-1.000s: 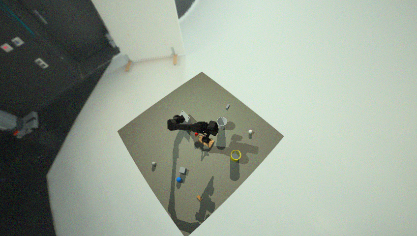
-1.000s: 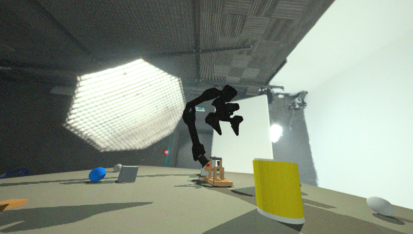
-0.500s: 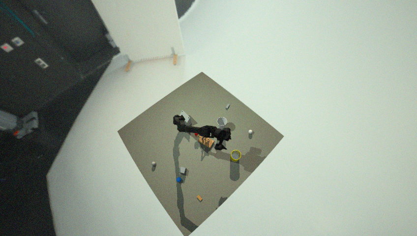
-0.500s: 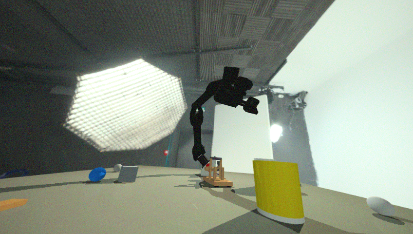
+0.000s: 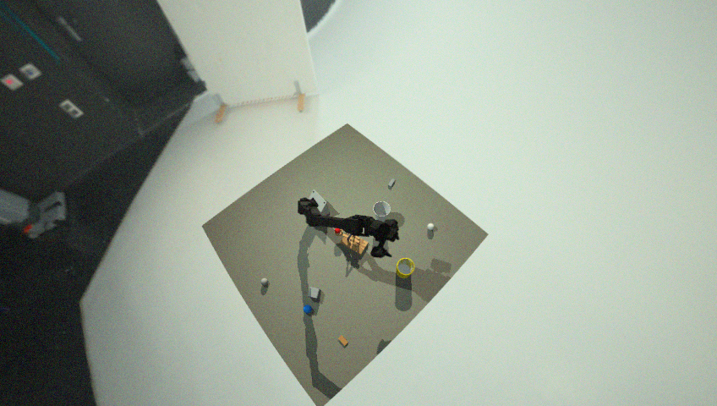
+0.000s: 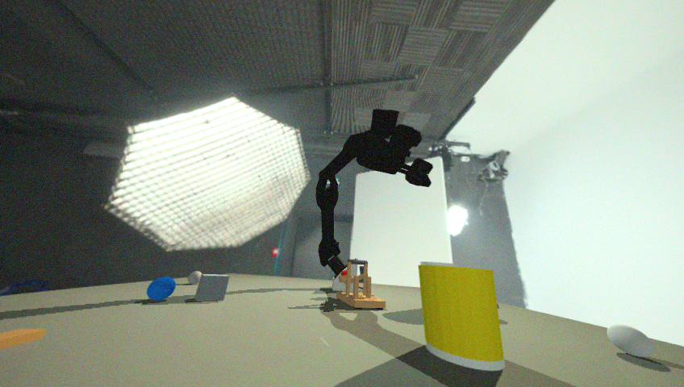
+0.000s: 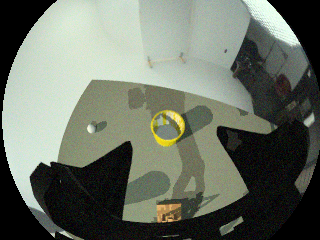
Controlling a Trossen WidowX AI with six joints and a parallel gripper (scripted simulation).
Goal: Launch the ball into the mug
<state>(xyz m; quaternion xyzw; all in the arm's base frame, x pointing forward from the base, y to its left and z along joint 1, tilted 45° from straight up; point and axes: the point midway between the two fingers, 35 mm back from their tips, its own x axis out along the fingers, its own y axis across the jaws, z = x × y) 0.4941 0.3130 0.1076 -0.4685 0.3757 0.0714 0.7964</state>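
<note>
My end effector [image 6: 416, 173] hangs high above the table [image 5: 261, 241] with its fingers spread wide and nothing between them. The red ball [image 5: 336, 231] sits in the cup of the wooden catapult's arm, on the side toward my base. It is in the catapult, so I judge the loading step done.

What the coming move turns on is direction. In the top view my end effector [image 5: 382, 249] sits past the catapult, on the side toward the yellow mug [image 5: 405, 266], while the ball is on the opposite side, back along my own arm. My wrist view confirms it: the mug [image 7: 167, 127] sits near the middle, the catapult [image 7: 170, 211] only at the lower edge, and the ball is hidden from that view.

The catapult's long axis runs roughly from the ball's side toward the mug's, though whether it points truly at the mug I cannot tell. To reach the ball I would have to pull back toward my base and descend a long way.
</note>
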